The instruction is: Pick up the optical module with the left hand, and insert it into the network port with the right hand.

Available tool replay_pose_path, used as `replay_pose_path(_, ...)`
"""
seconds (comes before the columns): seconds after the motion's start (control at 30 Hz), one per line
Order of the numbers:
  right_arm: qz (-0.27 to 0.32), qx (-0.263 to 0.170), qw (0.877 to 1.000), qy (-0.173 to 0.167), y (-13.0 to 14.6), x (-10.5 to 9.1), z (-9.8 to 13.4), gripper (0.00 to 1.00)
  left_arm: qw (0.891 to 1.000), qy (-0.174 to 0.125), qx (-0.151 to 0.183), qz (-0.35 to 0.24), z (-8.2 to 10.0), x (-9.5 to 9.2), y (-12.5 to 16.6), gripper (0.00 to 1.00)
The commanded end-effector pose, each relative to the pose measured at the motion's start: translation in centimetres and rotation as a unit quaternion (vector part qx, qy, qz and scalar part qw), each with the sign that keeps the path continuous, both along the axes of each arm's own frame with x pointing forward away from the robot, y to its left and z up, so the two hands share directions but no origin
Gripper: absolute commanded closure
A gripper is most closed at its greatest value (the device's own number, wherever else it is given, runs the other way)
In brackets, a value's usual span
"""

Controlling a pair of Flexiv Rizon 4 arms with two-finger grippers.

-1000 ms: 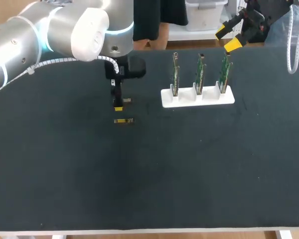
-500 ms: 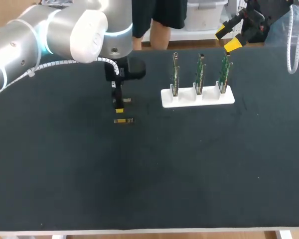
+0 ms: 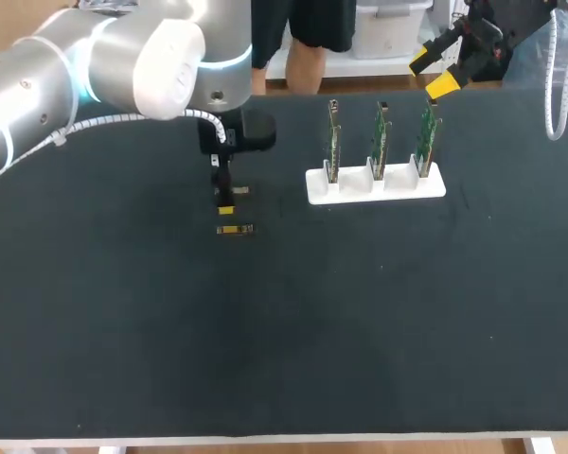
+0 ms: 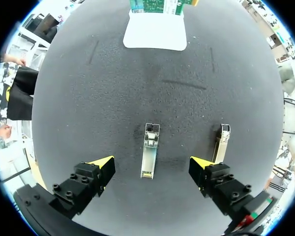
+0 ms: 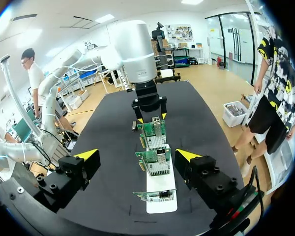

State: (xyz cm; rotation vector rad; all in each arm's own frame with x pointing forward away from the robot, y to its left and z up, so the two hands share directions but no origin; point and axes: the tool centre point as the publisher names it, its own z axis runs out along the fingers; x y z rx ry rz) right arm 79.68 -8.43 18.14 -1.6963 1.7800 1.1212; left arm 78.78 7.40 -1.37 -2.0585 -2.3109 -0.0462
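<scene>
Desk: black matte top (image 3: 379, 322), pale strip along its near edge.
Stand: white rectangular slotted block (image 3: 398, 187), flat on the desk, toward its far edge.

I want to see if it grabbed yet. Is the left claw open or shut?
Open. The left gripper's yellow tips stand wide apart, and the optical module lies flat on the table between them, touching neither.

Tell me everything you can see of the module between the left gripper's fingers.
The module is a slim, silvery, metal-looking bar lying flat on the black table, lengthwise toward the white card stand, its boxier end facing it. It sits midway between the open left gripper's fingers, touching neither. A second module lies apart, beside one finger.
</scene>
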Motion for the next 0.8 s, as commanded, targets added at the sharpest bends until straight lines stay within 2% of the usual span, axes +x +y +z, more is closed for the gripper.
replay_pose_path(0.03,0.184,0.036,0.971,0.145,-0.05,0.79,0.08,0.0,1.0,0.004,0.0,0.001,-0.1,0.07,0.12,0.0)
replay_pose_path(0.8,0.184,0.036,0.971,0.145,-0.05,0.79,0.08,0.0,1.0,0.02,-0.011,0.005,-0.53,0.34,-0.23,0.0)
